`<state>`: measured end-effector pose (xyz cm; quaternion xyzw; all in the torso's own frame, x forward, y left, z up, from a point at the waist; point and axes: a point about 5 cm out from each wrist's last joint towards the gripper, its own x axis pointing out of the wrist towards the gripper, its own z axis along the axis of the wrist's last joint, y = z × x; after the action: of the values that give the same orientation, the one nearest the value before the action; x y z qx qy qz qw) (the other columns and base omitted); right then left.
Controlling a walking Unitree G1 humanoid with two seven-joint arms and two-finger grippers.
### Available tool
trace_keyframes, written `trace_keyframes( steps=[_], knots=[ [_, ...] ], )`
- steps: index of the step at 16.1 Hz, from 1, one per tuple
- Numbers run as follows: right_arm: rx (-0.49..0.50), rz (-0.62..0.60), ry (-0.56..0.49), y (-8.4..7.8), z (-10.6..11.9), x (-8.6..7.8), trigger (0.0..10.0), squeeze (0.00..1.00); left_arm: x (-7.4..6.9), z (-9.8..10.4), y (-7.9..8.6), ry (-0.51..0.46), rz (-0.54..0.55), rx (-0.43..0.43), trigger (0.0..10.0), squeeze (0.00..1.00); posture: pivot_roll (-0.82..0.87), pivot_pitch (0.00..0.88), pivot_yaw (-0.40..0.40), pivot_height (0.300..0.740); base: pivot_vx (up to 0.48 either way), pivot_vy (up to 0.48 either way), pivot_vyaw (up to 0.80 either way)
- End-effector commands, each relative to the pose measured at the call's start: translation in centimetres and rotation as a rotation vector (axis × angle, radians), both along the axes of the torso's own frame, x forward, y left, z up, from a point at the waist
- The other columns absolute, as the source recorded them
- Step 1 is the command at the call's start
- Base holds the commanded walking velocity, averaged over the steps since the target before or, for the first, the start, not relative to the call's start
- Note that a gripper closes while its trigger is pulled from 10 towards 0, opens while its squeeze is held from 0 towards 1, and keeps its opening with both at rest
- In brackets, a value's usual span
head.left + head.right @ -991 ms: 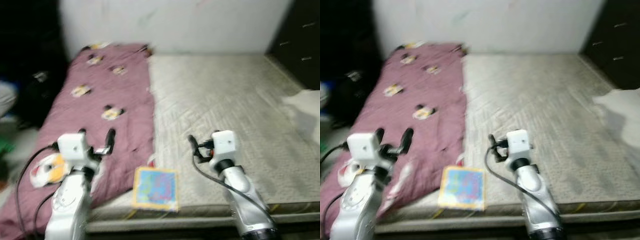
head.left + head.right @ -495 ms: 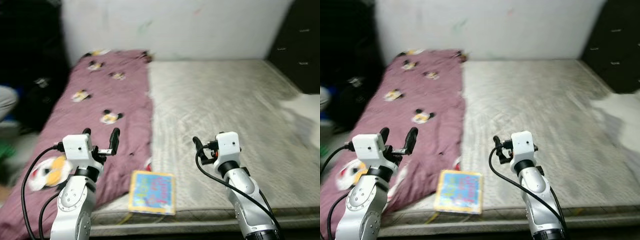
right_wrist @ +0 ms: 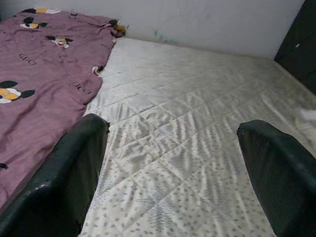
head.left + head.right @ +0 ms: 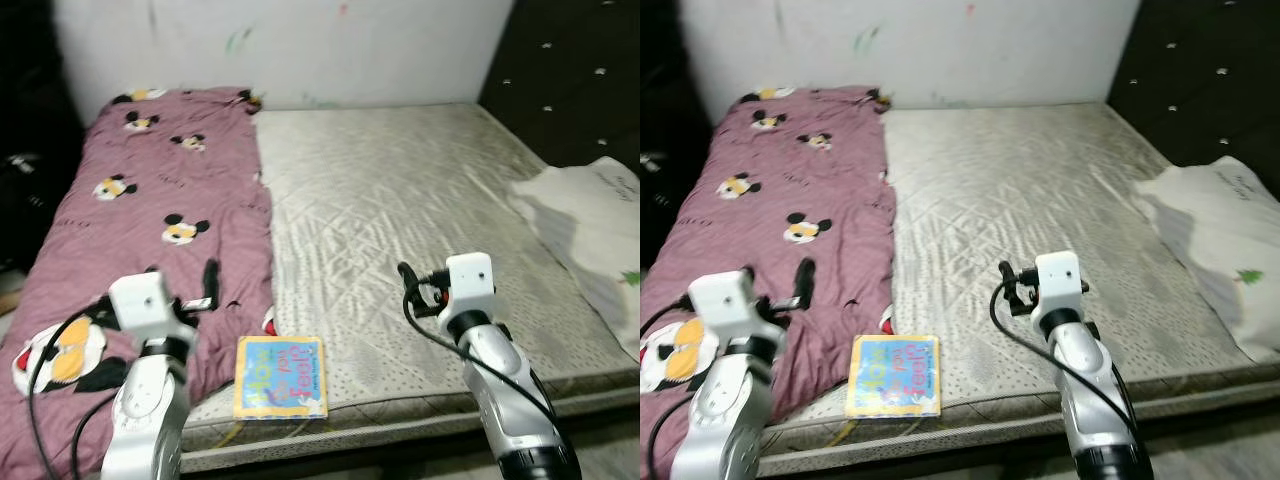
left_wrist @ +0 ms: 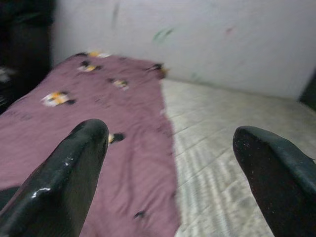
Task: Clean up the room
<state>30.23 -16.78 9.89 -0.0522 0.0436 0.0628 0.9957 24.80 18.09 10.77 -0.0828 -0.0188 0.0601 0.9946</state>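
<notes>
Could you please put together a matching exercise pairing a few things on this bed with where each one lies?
Things:
1. book
2. blanket
3. pillow
4. right hand

Places:
A. along the left side of the mattress
B. at the right edge of the mattress
C. held over the bare mattress, fingers apart
D. at the near edge, beside the blanket

Pairs: 1-D, 2-A, 3-B, 4-C

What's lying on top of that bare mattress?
On the mattress lie a maroon cartoon-mouse blanket along its left side, a colourful picture book at the near edge and a white pillow at the right. Whatever lies beneath the blanket is covered.
</notes>
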Motion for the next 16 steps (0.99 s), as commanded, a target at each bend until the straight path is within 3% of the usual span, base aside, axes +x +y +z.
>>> trace_keyframes(
  steps=[1, 8, 16],
  knots=[
    [0.013, -0.02, 0.029, -0.2, -0.4, 0.0, 10.0, 0.0, -0.1, 0.4, 0.5, -0.003, 0.022, 0.001, 10.0, 0.0, -0.04, 0.05, -0.011, 0.74, 0.0, 0.0, 0.0],
    [0.014, 0.029, 0.073, 0.2, -0.8, -1.5, 10.0, 0.0, -1.2, 0.3, 0.6, 0.023, 0.037, 0.008, 10.0, 0.0, -0.04, 0.126, -0.036, 0.74, 0.0, 0.0, 0.0],
    [0.013, 0.065, 0.083, 0.6, -0.7, -1.1, 10.0, 0.0, -0.7, 0.7, 0.7, 0.016, 0.047, 0.011, 10.0, 0.0, -0.04, 0.127, -0.038, 0.645, 0.0, 0.0, 0.0]
  ],
)
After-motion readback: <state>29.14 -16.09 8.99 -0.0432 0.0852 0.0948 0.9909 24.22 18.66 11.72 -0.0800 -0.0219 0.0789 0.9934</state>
